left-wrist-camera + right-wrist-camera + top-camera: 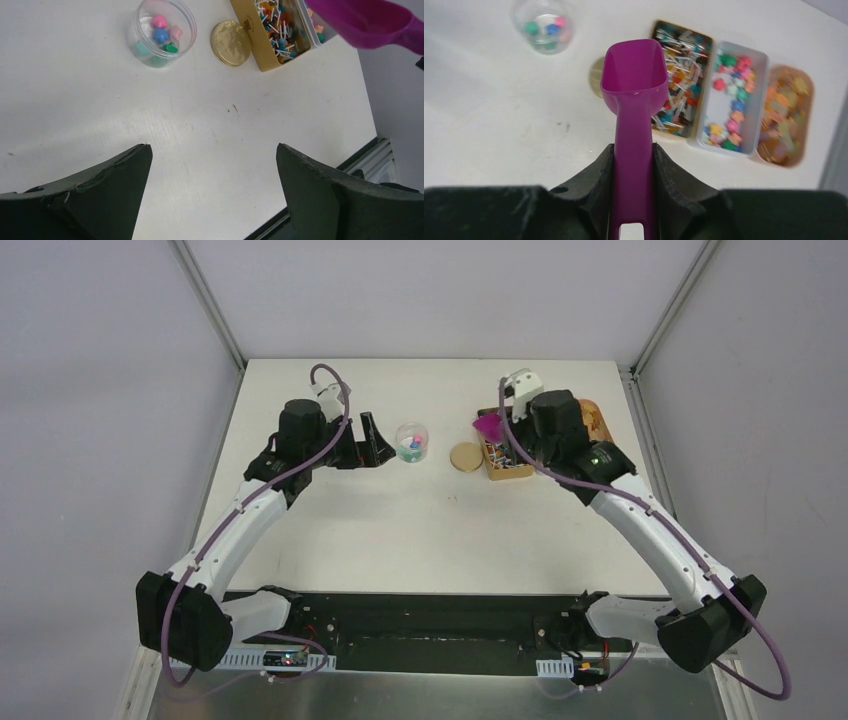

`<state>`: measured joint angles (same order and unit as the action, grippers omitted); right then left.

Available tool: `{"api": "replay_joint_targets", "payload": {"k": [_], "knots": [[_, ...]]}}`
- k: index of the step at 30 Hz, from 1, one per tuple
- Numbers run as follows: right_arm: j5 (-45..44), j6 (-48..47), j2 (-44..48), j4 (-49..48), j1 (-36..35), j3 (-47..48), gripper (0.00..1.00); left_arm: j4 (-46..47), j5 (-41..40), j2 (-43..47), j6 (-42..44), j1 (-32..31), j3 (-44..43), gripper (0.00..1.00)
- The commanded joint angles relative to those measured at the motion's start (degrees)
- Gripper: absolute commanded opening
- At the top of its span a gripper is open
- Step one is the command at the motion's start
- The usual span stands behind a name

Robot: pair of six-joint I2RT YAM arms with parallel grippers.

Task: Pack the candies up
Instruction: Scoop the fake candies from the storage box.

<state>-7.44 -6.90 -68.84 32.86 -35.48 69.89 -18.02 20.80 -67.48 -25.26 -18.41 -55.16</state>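
We record trays [507, 468] mostly hidden under the right arm [640, 520] (top view); right wrist view blurs the jar [520, 20].

Round gold metal lid [231, 43] lies flat on the white counter [200, 125], right against the rectangular gold tin [256, 46] full of white-sticked bits. Amber plastic tray [810, 102] sits further right.
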Motion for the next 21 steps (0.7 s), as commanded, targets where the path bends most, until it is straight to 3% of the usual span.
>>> {"api": "replay_joint_targets", "payload": {"k": [1, 9, 21], "knots": [[-7.6, 2.13, -1.92, 7.97, 7.41, 6.43, 0.0, -1.39, -5.7, 3.94, 5.26, -0.39, -1.26, 0.99], [-14.19, 2.44, -7.62, 15.72, 17.27, 12.05, 0.0, -1.67, -6.93, 5.26, 7.77, -0.39, 1.77, 0.99], [-11.95, 0.6, -19.68, 13.67, 21.16, 15.65, 0.0, -1.92, -7.58, 6.73, 8.36, -0.4, 2.08, 0.99]]}}
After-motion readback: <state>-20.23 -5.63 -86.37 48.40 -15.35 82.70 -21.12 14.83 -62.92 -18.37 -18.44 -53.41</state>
